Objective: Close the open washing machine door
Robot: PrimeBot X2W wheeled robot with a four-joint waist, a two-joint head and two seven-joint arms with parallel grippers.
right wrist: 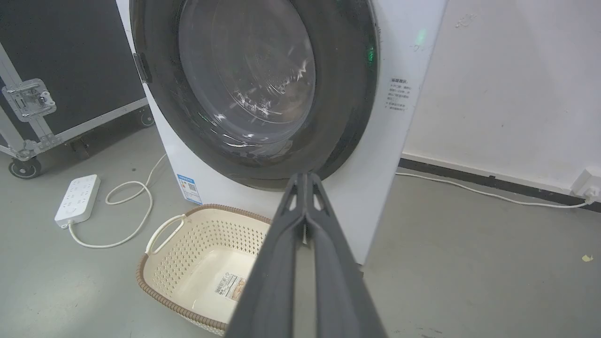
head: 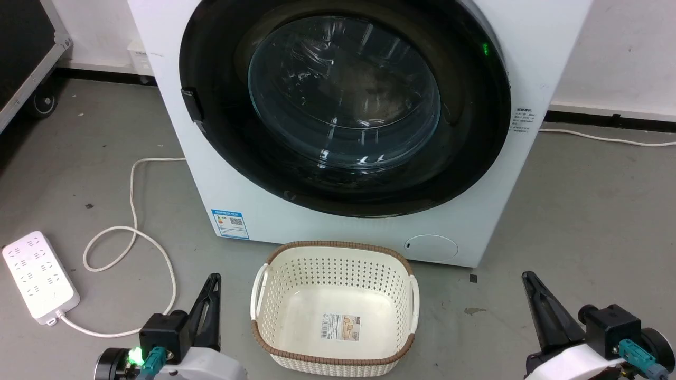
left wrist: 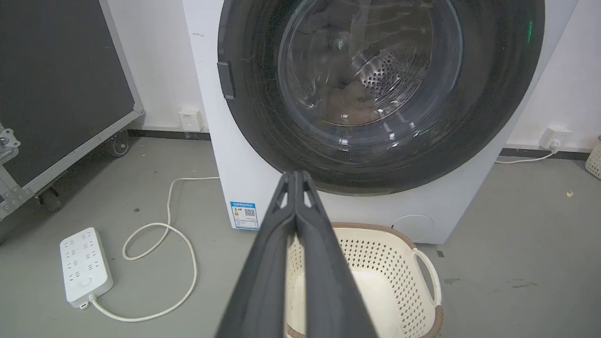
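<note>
- A grey floor (head: 581, 221) is seen, with the white washing machine (head: 169, 79) standing on it.
- The washing machine door (head: 346, 105) is seen flat against the front, so it is judged shut or nearly shut.
- The left gripper (left wrist: 296, 174) and right gripper (right wrist: 305, 176) are pinched closed, nothing held, either side of the basket (head: 338, 245).
- Any last push is best given on the black rim, not the glass.

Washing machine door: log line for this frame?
washing machine door: flush on washing machine, looks closed | left claw: shut, low, off door | right claw: shut, low, off door | laundry basket: floor, before washer
</note>
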